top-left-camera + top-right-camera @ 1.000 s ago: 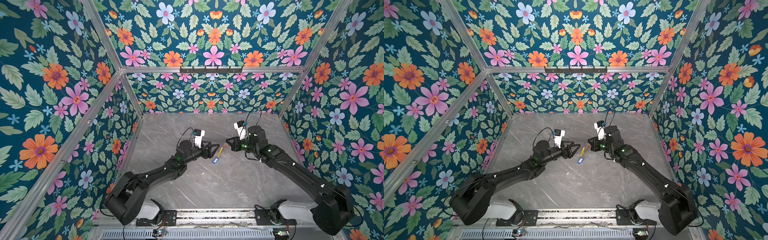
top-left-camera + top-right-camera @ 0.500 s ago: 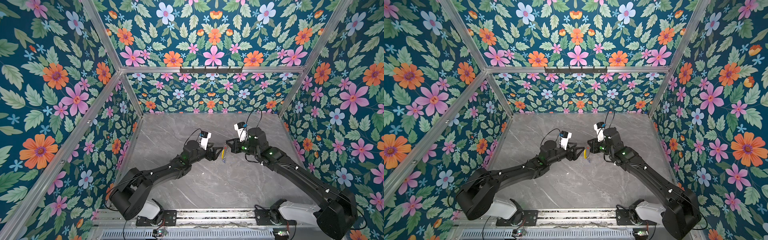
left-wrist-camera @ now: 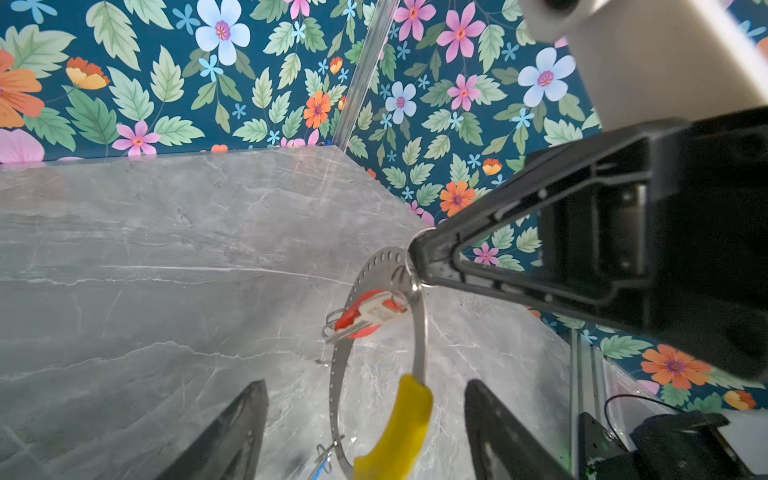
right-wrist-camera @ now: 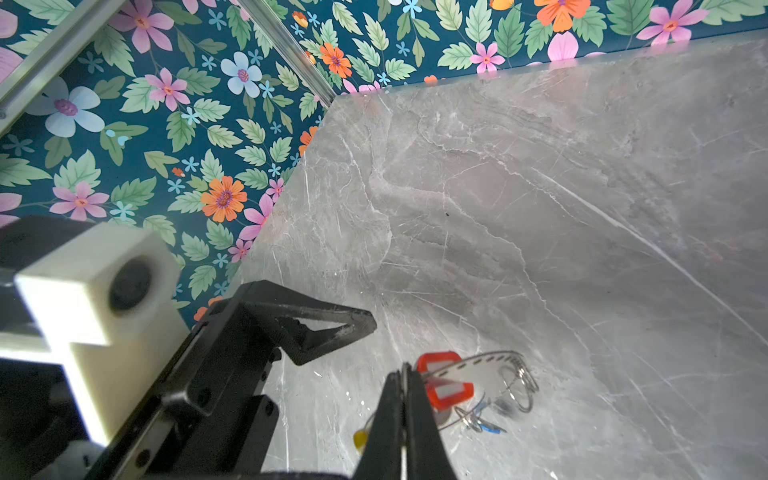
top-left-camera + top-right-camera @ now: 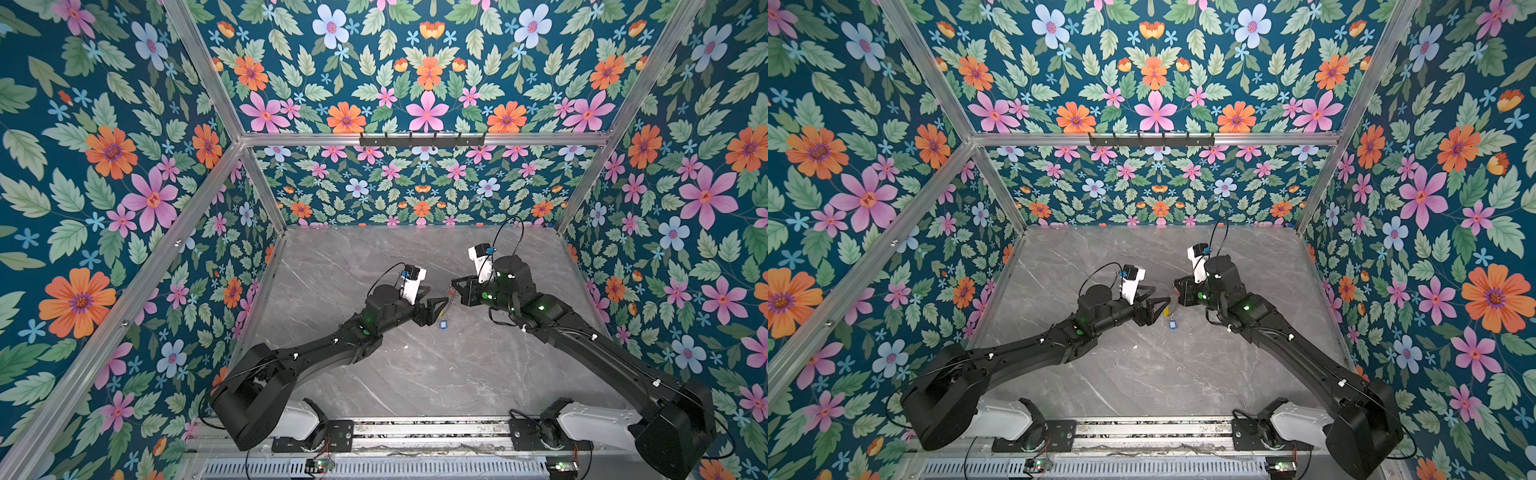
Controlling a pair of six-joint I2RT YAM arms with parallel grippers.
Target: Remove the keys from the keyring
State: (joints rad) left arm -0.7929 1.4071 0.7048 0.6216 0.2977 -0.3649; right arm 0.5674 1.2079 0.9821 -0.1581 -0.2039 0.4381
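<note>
Straddling the keyring (image 3: 420,332) at its yellow sleeve (image 3: 405,424), left fingers (image 3: 237,432) gape; right fingers (image 4: 388,415) pinch it.

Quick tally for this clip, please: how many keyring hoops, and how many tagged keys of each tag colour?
Large silver metal keyring hoop with yellow sleeve: 1
Silver key with red plastic tag: 1
Silver key with blue plastic tag: 1
Total: 3

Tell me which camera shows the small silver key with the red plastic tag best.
The left wrist view: the red-tagged key hangs close and unblocked. The right wrist view hides part of it behind the right gripper; in both top views it is tiny.
</note>
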